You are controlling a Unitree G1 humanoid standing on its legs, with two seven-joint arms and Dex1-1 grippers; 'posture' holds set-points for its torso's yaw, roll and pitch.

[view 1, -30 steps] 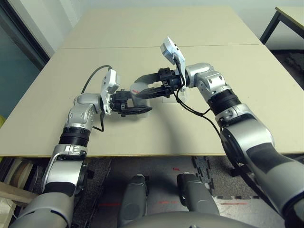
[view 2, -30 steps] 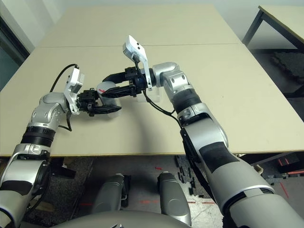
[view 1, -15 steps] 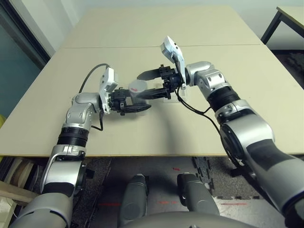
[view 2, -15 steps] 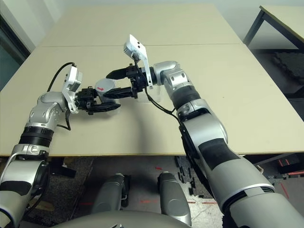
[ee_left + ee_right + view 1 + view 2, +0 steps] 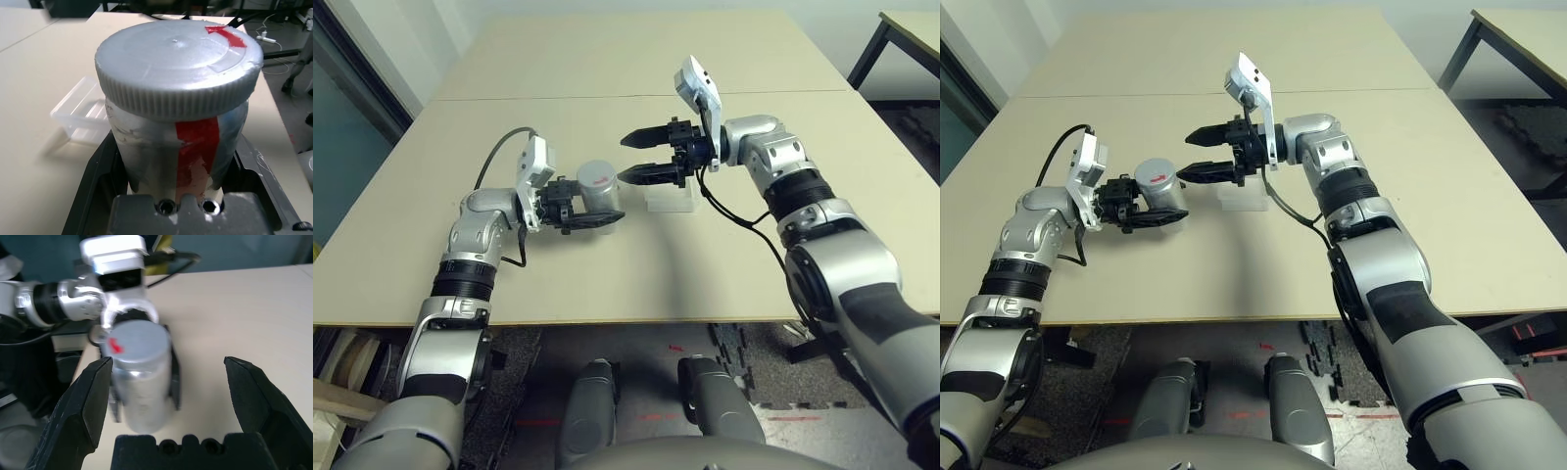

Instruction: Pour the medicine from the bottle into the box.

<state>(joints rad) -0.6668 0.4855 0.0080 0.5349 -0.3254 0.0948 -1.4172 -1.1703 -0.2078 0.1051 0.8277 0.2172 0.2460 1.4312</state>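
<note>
Left eye view shows the bottle (image 5: 597, 186) upright, cap (image 5: 176, 63) on, clamped at its base by our left gripper (image 5: 592, 217) above the table (image 5: 724, 264). The box (image 5: 668, 200) lies just beside it. Our right gripper (image 5: 641, 157), jaws wide, hangs near the cap. We judge uncapping is in hand; next, close squarely on the cap.

This is looking like a robotics lab or test room. A plain beige desk (image 5: 607, 108), built from two tops meeting at a seam, is standing against bare pale walls, a second dark-legged table (image 5: 891, 39) is sitting past its far right corner, and black foam floor mats (image 5: 1332, 382) are lying underneath.
</note>
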